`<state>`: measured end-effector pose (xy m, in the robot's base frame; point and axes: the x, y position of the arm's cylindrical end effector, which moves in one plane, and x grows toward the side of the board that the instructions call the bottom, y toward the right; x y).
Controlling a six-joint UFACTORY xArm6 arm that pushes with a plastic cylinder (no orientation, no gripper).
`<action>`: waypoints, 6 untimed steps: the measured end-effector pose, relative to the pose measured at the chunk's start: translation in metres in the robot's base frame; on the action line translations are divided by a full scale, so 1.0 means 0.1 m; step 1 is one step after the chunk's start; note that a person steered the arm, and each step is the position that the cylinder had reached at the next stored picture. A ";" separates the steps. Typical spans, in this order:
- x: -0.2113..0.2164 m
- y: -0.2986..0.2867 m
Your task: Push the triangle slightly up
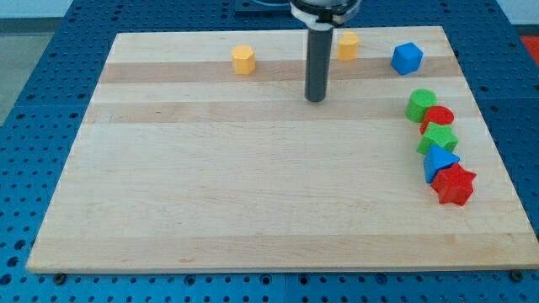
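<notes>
The blue triangle (438,161) lies near the view's right edge of the wooden board (253,185), wedged between a green block (439,137) above it and a red star (455,185) below it. My tip (316,98) rests on the board in the upper middle, far to the left of and above the triangle, touching no block.
A red round block (438,117) and a green round block (421,104) continue the column above the green block. A blue cube-like block (407,58) sits at the upper right. Two yellow blocks lie near the top edge, one (243,60) left of the rod and one (348,45) right of it.
</notes>
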<state>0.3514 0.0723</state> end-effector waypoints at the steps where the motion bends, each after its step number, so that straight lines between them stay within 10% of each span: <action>1: -0.11 1.06; 2: 0.11 1.75; 5: 0.34 0.25; 6: 0.77 0.67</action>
